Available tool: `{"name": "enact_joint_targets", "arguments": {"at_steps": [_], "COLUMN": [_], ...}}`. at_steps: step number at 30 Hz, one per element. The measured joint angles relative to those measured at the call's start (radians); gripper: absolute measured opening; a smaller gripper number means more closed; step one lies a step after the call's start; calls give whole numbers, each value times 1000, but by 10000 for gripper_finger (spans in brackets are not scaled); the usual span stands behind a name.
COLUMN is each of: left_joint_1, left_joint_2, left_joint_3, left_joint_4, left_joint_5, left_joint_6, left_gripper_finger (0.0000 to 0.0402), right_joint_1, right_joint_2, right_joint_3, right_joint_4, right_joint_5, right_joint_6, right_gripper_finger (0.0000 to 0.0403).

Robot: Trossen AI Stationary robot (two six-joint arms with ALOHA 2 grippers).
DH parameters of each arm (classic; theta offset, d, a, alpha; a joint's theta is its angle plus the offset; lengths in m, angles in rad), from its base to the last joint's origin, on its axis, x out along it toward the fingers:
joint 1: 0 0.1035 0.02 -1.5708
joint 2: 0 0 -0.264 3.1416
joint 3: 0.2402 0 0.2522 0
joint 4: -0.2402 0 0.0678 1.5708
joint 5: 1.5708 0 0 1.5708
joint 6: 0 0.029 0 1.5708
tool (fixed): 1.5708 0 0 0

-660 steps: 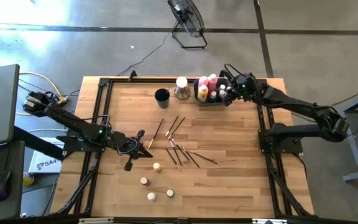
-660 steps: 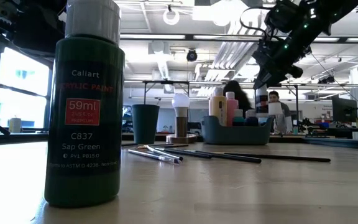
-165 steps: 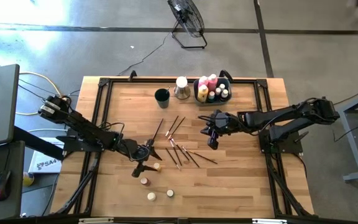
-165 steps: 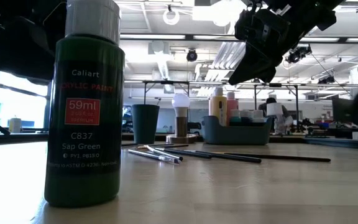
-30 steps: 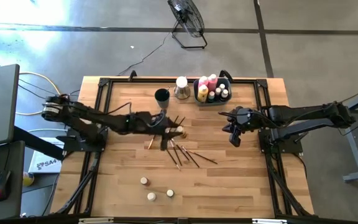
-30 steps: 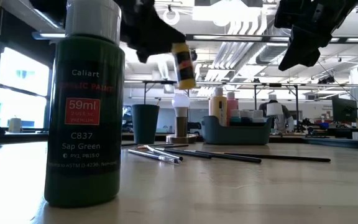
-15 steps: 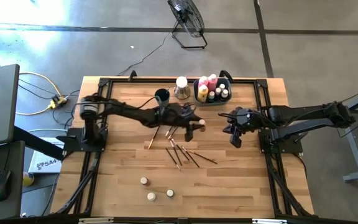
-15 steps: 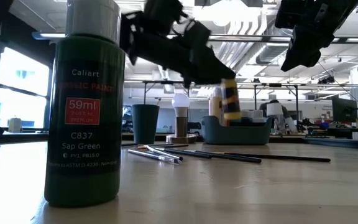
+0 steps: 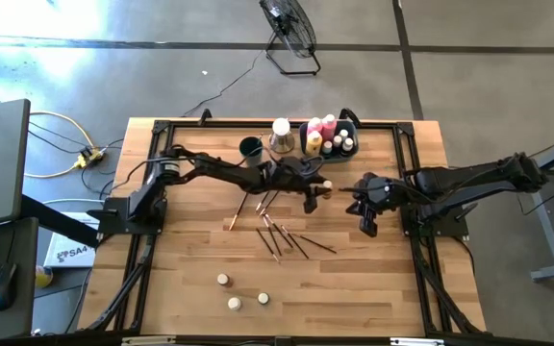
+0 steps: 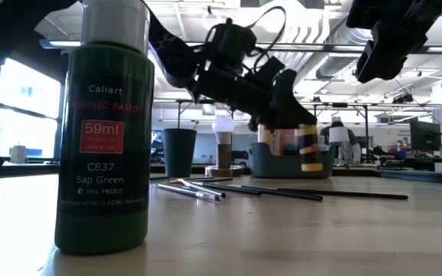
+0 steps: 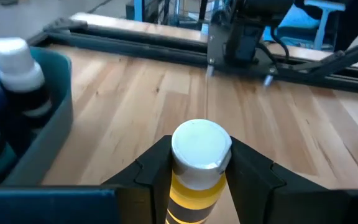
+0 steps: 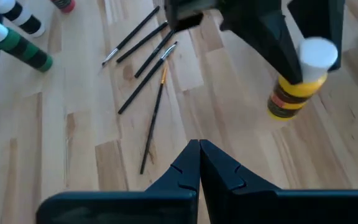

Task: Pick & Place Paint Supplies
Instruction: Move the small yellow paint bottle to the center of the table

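The left gripper (image 9: 317, 188) hangs over the table's middle, at about six o'clock from the grey-blue bin (image 9: 327, 154), its fingers (image 11: 257, 177) clamped partway on a yellow white-capped paint bottle (image 11: 197, 168) carried clear of the wood; the right gripper (image 9: 368, 223) hovers at three o'clock of it, fingers pressed together, holding nothing; brushes (image 9: 282, 231) lie scattered at seven o'clock of the bottle; three small pots (image 9: 240, 293) sit nearer the front edge.

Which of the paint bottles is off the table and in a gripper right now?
The yellow bottle with dark bands and a white cap, clamped in the left gripper above mid-table. The other bottles stand in the bin or on the table.
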Motion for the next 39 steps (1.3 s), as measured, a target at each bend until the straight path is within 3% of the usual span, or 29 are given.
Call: {"name": "enact_joint_targets", "arguments": {"at_steps": [33,39], "left_joint_1": [-1,-1], "left_joint_2": [38,38], "left_joint_3": [19,19], "left_joint_4": [-36,-31], "left_joint_5": [-33,-23], "left_joint_6": [-3,13], "left_gripper_finger": [127,160], "right_joint_1": [28,28], "right_joint_2": [0,0], "right_joint_3": [0,0], "right_joint_4": [-2,-2], "right_joint_5": [27,26], "right_joint_6": [22,46], "right_gripper_finger": [2,2]}}
